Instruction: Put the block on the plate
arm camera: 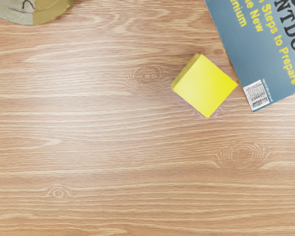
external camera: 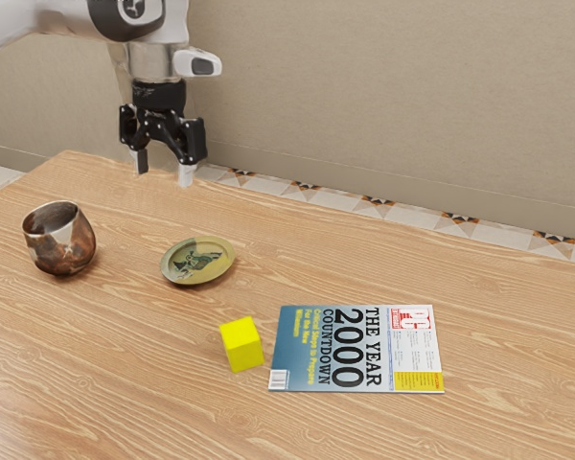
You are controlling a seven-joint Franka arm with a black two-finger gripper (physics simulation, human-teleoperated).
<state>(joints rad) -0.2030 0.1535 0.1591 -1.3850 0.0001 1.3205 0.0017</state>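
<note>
The block (external camera: 241, 345) is seen on the tabletop (external camera: 125, 393), in the near part of the exterior view, just beside the left end of the magazine (external camera: 356, 348). The plate (external camera: 198, 262) is placed farther back and somewhat to the left of the block, and at the far left the cup (external camera: 59, 241) is seen, well apart from the block. The claw (external camera: 163, 169) is held high, beyond the plate, with its jaws standing wide apart and nothing gripped between them.

The step in hand is judged to be the approach to the block; neither the grasp nor the placing has been done. For the next move, the claw should be carried toward the near side and to the right in the exterior view, until it is above the block, and then lowered with its jaws open.

In the wrist view, the block is shown turned at an angle to the magazine's edge, and only a narrow strip of wood is left between them. Therefore the claw should probably be turned to match two opposite faces; otherwise the block could be gripped by its corners, or the magazine could be pushed.
</note>
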